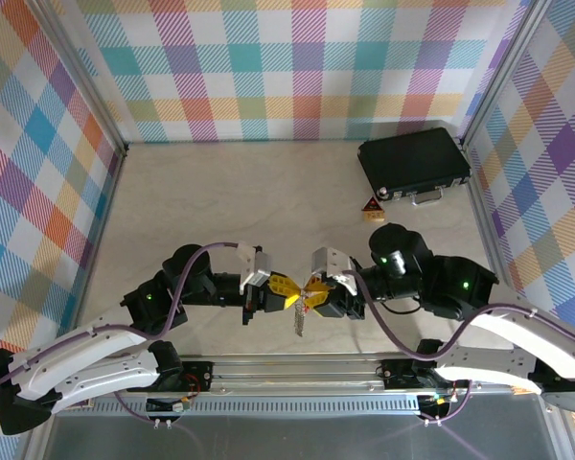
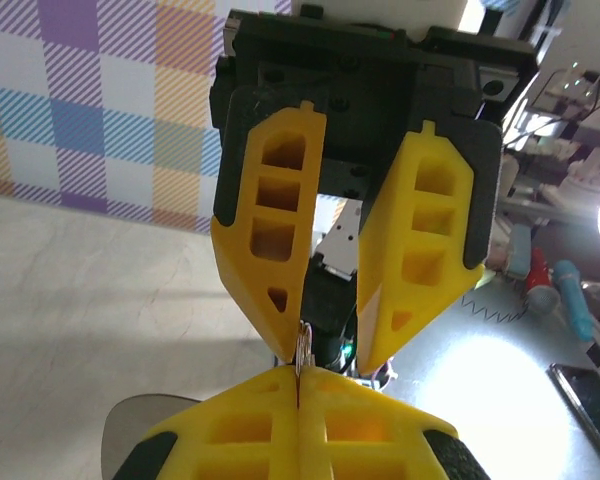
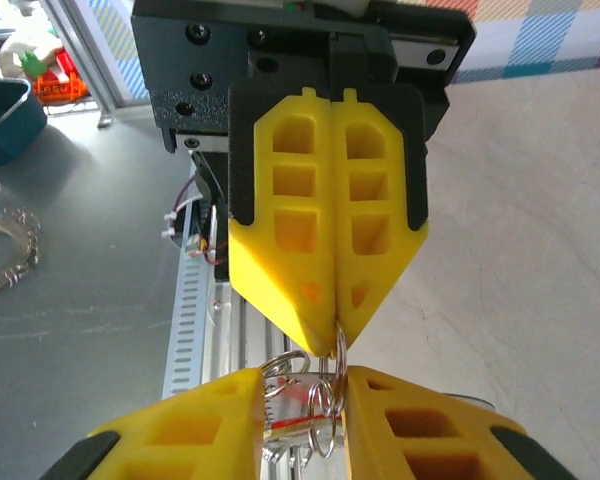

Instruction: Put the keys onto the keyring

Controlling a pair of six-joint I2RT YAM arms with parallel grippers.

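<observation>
Cannot read the marking on the orange-brown triangular block [image 1: 371, 209], which sits just on the near side of the black case [image 1: 414, 163] at the far right of the table [image 1: 230, 192]; too small.

Find the keyring [image 3: 300, 388] over the table's near half, at centre, between the two sets of fingertips. Note silvery wire in several overlapping loops, with a red sliver [image 3: 286, 425] among them, too small to identify. In the top view, read its long axis as running from the fingertips toward the near edge; cannot tell whether hanging or level.

Find the left gripper [image 2: 298, 382] pressed together, pinching one thin wire of the keyring at the very tips. Find the right gripper [image 3: 302, 378] facing it tip to tip, fingers parted, loops sitting in the gap; cannot tell whether either pad touches them.
</observation>
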